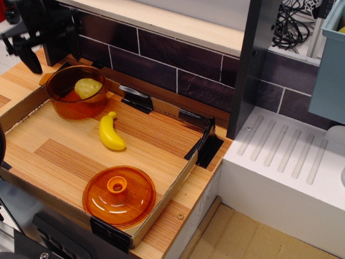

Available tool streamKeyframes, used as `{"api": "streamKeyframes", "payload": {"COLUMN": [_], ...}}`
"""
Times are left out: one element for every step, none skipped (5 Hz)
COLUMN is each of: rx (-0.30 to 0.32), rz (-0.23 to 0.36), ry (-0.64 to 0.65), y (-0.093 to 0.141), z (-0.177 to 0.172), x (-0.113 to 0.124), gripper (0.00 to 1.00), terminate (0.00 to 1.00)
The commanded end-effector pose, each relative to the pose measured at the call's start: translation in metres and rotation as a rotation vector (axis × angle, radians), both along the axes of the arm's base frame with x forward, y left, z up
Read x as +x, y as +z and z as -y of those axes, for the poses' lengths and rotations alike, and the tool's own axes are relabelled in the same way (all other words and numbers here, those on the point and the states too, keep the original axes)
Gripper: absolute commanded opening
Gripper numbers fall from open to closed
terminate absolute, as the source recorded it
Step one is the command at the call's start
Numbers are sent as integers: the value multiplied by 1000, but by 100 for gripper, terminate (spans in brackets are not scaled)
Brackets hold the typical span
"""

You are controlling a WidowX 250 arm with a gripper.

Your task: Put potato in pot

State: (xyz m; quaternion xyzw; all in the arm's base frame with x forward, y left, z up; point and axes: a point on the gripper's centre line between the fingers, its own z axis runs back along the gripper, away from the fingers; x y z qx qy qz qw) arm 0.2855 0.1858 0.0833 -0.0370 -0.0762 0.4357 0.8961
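Gripper point(47, 46): black, at the upper left corner; upper body and arm cut off by the top and left edges. The two dark fingers point(28, 54) show, spread wide apart.

Potato point(88, 88): below and right of the gripper, inside the pot point(59, 102); it is seen through the open top, outline soft.

Blue-grey bin point(330, 65): far right of the gripper, cut by the right edge; contents mostly out of view.

Cables point(291, 24): far right at the top edge, tangled, cut off.

Dark machine parts point(32, 237): well below the gripper, cropped by the bottom edge, unidentifiable.
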Motion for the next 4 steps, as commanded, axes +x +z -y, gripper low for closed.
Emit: {"api": "streamKeyframes", "payload": {"rx": [22, 22, 22, 22], "rz": [-87, -87, -87, -87], "ry": [-154, -154, -154, -154], "y": [34, 34, 34, 34], "z": [28, 28, 28, 28], "x": [-48, -48, -48, -48], "gripper": [100, 100, 100, 100], "terminate": [0, 0, 0, 100]}}
